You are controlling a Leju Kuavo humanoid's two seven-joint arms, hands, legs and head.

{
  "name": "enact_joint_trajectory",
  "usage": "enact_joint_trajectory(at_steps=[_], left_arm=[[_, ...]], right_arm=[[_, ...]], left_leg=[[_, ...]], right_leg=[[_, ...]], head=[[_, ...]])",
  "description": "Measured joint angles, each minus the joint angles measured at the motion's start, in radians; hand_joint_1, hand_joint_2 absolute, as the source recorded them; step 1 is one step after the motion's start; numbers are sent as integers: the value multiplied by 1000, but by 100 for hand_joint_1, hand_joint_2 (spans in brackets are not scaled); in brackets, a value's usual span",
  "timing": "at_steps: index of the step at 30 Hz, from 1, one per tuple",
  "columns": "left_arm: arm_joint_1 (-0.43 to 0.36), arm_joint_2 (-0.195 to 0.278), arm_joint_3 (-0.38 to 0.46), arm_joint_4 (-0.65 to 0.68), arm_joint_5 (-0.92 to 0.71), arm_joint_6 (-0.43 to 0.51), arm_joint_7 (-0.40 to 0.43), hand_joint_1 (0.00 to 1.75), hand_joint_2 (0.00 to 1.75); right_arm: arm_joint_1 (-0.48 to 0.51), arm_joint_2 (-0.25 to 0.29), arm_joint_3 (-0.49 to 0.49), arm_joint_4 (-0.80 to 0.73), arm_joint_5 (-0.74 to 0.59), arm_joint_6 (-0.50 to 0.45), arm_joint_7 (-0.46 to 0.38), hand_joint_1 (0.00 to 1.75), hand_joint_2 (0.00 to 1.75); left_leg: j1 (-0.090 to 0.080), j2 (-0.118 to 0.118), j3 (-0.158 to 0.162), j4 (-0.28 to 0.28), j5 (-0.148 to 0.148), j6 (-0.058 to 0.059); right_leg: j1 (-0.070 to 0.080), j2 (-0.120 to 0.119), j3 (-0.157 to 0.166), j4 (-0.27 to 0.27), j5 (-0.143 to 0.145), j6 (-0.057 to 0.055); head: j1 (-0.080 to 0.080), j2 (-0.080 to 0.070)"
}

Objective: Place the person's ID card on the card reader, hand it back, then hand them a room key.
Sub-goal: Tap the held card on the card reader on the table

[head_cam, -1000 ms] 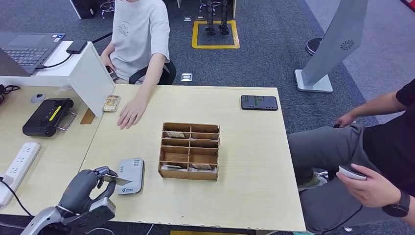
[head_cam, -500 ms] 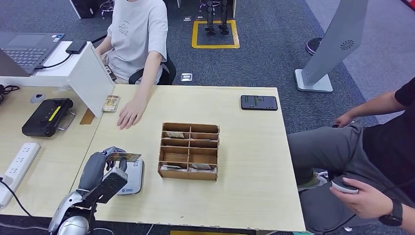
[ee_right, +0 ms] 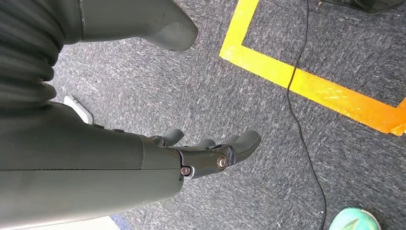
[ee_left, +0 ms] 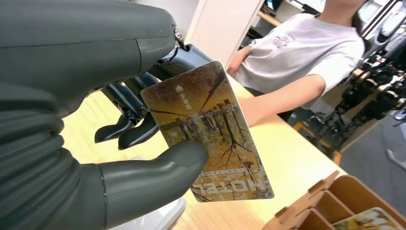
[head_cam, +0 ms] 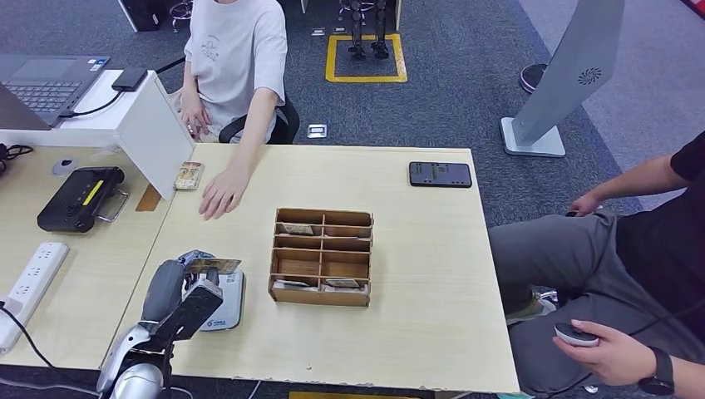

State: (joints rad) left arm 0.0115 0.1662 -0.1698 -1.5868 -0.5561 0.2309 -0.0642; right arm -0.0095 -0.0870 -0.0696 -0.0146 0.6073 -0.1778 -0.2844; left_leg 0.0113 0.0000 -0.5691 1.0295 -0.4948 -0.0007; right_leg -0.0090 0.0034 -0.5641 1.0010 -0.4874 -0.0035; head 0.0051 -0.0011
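Lifted from low at the table's near edge a second ago, the robot's left hand [head_cam: 184, 287] now hovers over the white card reader [head_cam: 226, 301] with a card [head_cam: 214, 266] pinched between thumb and fingers. The left wrist view shows the card [ee_left: 209, 132] close up: a printed autumn-tree scene with the word HOTEL along one edge, the thumb [ee_left: 158, 175] pressing on its face and the darker fingers [ee_left: 125, 129] behind it. Whether this piece stands in for the ID or is the room key cannot be told from the print alone; judging by its place just above the reader, the reading step looks to be under way or only just done, with the handovers to follow. Across the table the seated person's hand [head_cam: 218, 194] rests flat on the wood, well apart from the card. The wooden compartment box [head_cam: 322, 256] beside the reader holds more cards in some of its slots; a corner of it [ee_left: 335, 201] appears in the wrist view too. The head view alone gives the layout of reader, box and waiting hand, while the wrist view alone gives the card's print and the grip. The right hand [ee_right: 210, 155] hangs over grey carpet, fingers loosely extended and holding nothing.
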Motion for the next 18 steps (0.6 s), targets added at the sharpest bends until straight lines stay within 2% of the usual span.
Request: enact_joint_trajectory(at_steps=[9,18], left_arm=[[-1,-4,2,54,-18,8,48,175,175],[1,-7,8,96,-18,9,53,175,175]], right_arm=[[-8,5,19,-1,0,2,5,0,175],[-7,8,24,-6,0,3,12,0,175]], left_leg=[[0,0,0,0,0,0],[0,0,0,0,0,0]], right_leg=[[0,0,0,0,0,0],[0,0,0,0,0,0]], head=[[0,0],[0,0]])
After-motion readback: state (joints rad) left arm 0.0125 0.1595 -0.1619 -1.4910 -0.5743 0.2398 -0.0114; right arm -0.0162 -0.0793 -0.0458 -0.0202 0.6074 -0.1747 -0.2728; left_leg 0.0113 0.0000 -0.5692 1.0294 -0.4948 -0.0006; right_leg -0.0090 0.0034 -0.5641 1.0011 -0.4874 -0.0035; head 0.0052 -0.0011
